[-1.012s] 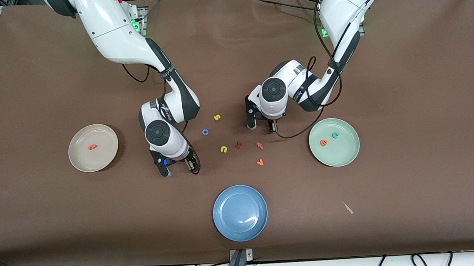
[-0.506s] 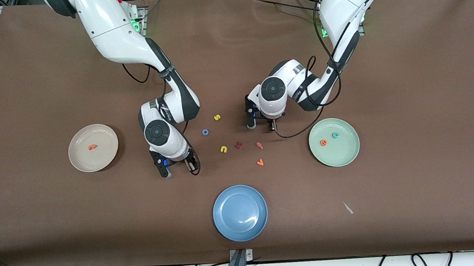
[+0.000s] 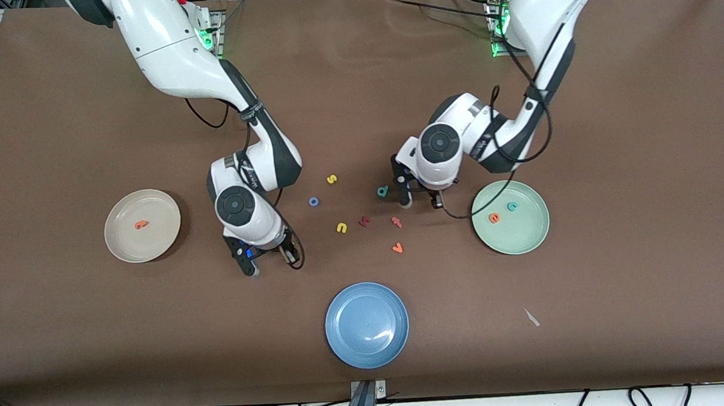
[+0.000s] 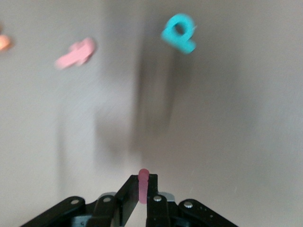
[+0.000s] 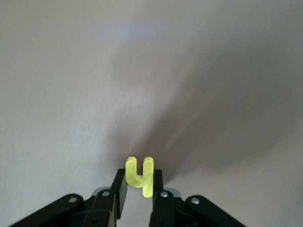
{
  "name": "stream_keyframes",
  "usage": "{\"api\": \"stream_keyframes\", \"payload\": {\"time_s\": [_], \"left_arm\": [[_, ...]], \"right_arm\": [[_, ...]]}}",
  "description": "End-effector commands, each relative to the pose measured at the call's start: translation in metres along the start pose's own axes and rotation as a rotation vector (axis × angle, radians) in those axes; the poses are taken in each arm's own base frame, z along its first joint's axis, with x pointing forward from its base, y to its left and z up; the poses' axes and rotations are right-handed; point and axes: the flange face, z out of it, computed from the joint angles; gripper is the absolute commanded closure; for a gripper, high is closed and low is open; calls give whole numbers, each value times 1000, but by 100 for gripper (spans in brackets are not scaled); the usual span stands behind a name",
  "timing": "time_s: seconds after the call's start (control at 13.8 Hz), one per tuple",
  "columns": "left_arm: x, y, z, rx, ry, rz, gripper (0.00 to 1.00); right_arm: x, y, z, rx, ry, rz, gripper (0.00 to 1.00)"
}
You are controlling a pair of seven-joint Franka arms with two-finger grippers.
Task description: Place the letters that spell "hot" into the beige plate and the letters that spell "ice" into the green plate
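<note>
Both arms mid-carry. Left pincer [image 4: 143, 203] is clamped on the dark red "i" [image 4: 143, 185], over mid-surface beside the teal "d" [image 3: 383, 191]; next move is a swing to the green plate [image 3: 530, 239], which holds "e" [image 3: 494, 218] & "c" [image 3: 512, 206]. Right pincer [image 5: 138, 196] grips the yellow "h" [image 5: 140, 176], over bare surface toward the beige plate [image 3: 124, 245], which holds orange "t" [image 3: 141, 224]. Blue "o" [image 3: 313, 201] lies mid-surface, not yet fetched. Both need accurate drops inside the rims.

Brown table [image 3: 619, 147]; beige plate [image 3: 124, 245]; mint-green plate [image 3: 530, 236]; blue plate [image 3: 367, 325]; yellow h [image 5: 140, 176] and dark red i [image 4: 143, 184] showing brightly.
</note>
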Motion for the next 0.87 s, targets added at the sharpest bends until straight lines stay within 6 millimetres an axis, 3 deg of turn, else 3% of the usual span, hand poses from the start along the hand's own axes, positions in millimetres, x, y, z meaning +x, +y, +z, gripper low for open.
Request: {"api": "stream_keyframes", "payload": {"time_s": [0.0,0.22,0.43,0.8], "left_arm": [[-25,-25,-31,7,-42,-25,100],[-66,-65,-51,3,-41,45,100],[-113,-96,-38,-15,-34,84,100],[-173,-137,3,28,-29,116,100]], "right_arm": [[32,9,-34,-62,-21,-169,100],[74,55,-48,-164,-50,-382,100],[121,119,-73,-180,-73,-543,100],[172,232,-65,-134,-51,-785,100]]}}
